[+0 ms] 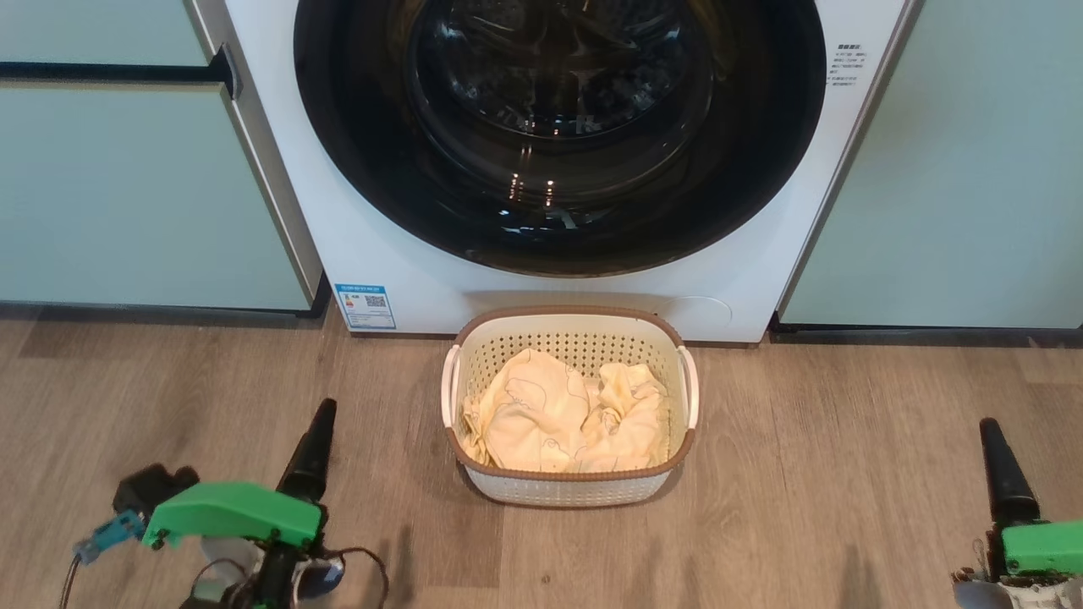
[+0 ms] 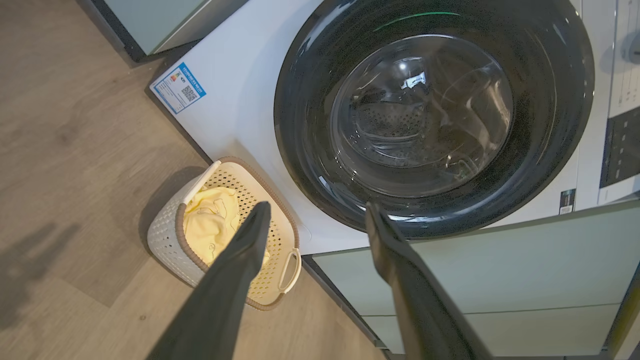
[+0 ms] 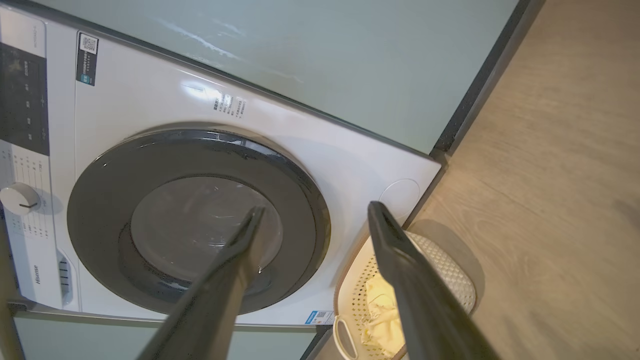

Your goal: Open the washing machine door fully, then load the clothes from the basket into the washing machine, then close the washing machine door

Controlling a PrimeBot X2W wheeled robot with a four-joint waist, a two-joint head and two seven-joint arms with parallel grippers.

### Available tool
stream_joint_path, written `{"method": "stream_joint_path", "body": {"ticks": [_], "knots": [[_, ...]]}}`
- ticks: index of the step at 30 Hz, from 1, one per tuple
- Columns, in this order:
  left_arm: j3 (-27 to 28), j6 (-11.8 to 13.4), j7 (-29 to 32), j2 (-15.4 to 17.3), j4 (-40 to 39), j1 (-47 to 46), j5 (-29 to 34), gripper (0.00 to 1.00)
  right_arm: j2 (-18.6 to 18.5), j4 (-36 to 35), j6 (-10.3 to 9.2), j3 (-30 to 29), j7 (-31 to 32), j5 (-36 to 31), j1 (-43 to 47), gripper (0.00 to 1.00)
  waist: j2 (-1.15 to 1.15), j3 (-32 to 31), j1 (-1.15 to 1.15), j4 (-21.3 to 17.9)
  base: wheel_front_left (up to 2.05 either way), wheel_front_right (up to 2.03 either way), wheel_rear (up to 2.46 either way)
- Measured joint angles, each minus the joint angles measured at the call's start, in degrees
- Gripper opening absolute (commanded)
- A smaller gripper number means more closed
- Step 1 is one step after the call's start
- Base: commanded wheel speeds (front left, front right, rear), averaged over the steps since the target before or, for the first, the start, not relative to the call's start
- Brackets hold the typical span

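Large round glossy black washing machine door [image 1: 558, 127], clear glass bowl bulging at its centre. Sits shut, flush on the front of the big white front-loading washing machine [image 1: 406, 279]. Faces straight out over the floor toward the robot.

Just in front of the machine, below the door's lower edge: small rectangular cream plastic basket [image 1: 567, 495] with perforated sides, brown rim and white side handles. Stands upright on the floor, mouth up, long axis running handle to handle, parallel to the machine's front. Holds the clothes [image 1: 558, 414], soft pale yellow-cream fabric with thin line-drawn print, crumpled in a heap below the rim.

On the machine's lower left corner in the head view, a blue sticker [image 1: 365, 306]. At its lower right, a round flap [image 1: 698, 313] just behind the basket. Pale green cabinets [image 1: 127, 186] on both sides, wood-look plank floor [image 1: 804, 440] in front.

Left gripper [image 2: 317, 207]: long dark fingers spread wide, nothing between them, pointing toward the door's lower rim, touching nothing. Right gripper [image 3: 316, 207]: likewise spread and empty, aimed at the machine's front between door and basket in its wrist view. In the head view, low at either bottom corner on green mounts, fingers pointing toward the machine.
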Motion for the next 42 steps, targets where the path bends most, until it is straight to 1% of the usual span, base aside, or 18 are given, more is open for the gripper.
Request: {"method": "stream_joint_path", "body": {"ticks": [1, 2, 8, 12, 16, 21, 27, 42], "knots": [[-0.1, 0.0, 0.0, 0.0, -0.2, 0.0, 1.5, 1.0, -0.1, 0.0, 0.0, 0.0, -0.1, -1.8, -0.1, 1.0, 0.0, 0.0, 0.0, 0.0, 0.0, 0.0, 0.0], [-0.1, 0.0, 0.0, 0.0, -0.2, 0.0, 1.5, 1.0, -0.1, 0.0, 0.0, 0.0, -0.1, -1.8, -0.1, 1.0, 0.0, 0.0, 0.0, 0.0, 0.0, 0.0, 0.0], [-1.4, 1.0, -1.0, 0.3, -1.5, 0.0, 10.9, 1.0, 0.0, -0.6, 0.0, -0.5, -1.2, -12.0, -0.5, 1.0, 0.0, 0.2, 0.0, -0.1, 0.0, 0.0, 0.0], [-1.9, 1.9, -1.6, 0.9, -1.8, 0.0, 16.1, 1.0, 0.0, -1.0, 0.0, -0.7, -1.8, -18.5, -0.5, 1.0, 0.0, 0.3, 0.0, -0.1, 0.0, 0.0, 0.0], [-2.8, 2.5, -2.4, 1.5, -2.2, 0.0, 20.0, 1.0, 0.0, -1.5, 0.0, -0.7, -2.5, -24.4, -0.5, 1.0, 0.0, 0.4, 0.0, -0.2, 0.0, 0.0, 0.0], [-3.5, 2.5, -3.3, 1.7, -2.7, 0.0, 24.0, 1.0, 0.1, -1.6, 0.0, -0.5, -3.2, -30.5, -0.5, 1.0, 0.0, 0.4, 0.0, -0.3, 0.0, 0.0, 0.0], [-4.4, 2.5, -4.0, 1.8, -2.6, 0.0, 27.7, 1.0, 0.5, -1.8, 0.0, -0.2, -4.2, -36.3, -0.5, 1.0, 0.0, 0.3, 0.0, -0.4, 0.0, 0.0, 0.0], [-5.8, 2.4, -6.8, 2.3, -1.1, -0.2, 37.5, 1.0, 0.7, -1.8, 0.0, 1.1, -6.7, -47.6, -0.6, 1.0, 0.0, 0.1, 0.0, -0.4, 0.0, 0.0, 0.0]]}}
